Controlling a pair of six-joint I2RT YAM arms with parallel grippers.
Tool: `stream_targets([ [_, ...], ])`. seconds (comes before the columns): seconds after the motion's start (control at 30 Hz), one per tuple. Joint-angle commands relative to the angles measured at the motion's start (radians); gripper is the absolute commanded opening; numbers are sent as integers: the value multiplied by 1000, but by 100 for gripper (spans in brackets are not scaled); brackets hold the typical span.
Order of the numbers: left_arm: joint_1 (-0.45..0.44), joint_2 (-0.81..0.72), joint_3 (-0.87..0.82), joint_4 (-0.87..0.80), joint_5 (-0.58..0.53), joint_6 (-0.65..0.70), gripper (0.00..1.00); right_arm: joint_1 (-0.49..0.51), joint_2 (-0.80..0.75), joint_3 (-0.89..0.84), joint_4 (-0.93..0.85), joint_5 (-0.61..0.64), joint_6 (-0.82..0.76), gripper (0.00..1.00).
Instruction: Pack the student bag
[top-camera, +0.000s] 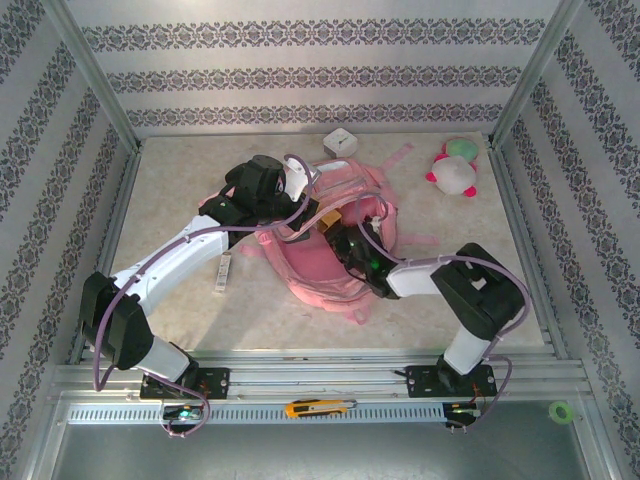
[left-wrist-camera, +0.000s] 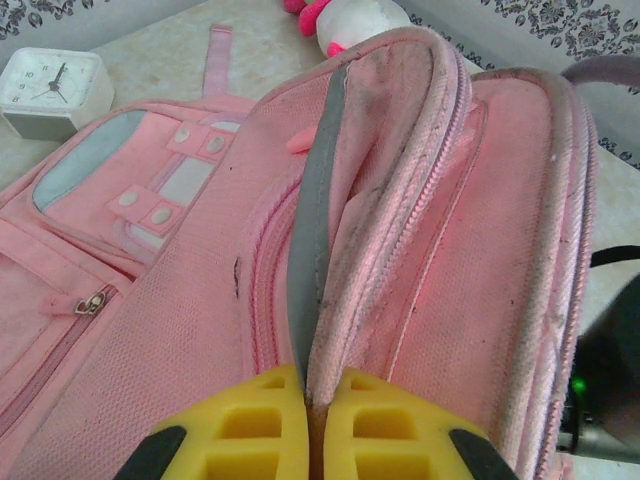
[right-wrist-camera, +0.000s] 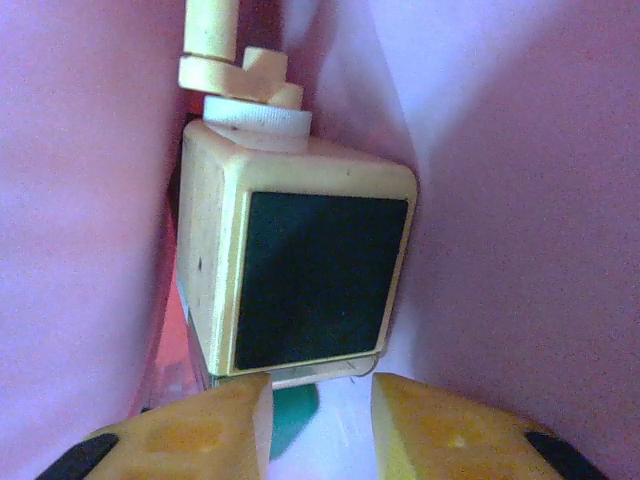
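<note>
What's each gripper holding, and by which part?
Left gripper pinches the student bag by the grey-trimmed rim of its opening. Right gripper sits inside the bag, jaws apart before a cream bottle; any hold cannot be told.

No legible text, brand or number anywhere.
- White clock (left-wrist-camera: 52, 88), far side of table, behind student bag (left-wrist-camera: 190, 300): dial with hands, numerals too small to read.
- Cream bottle (right-wrist-camera: 290, 280) inside pink lining: dark square label panel (right-wrist-camera: 320, 280) on front face, no lettering readable.
- Student bag front pockets: plain patches and studs, no logo readable.
</note>
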Motion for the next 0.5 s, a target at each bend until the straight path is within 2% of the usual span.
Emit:
stream_targets([
  [0.0,20,-50,24,97,20,-11,0,-16,67,72,80,-19,-28,30],
  [0.23,20,-44,14,91,9,-5,0,-23,160,138,138,-67,-21,28],
  [0.47,22,-35,0,89,6,-3,0,5,8,-19,126,-39,-46,41],
])
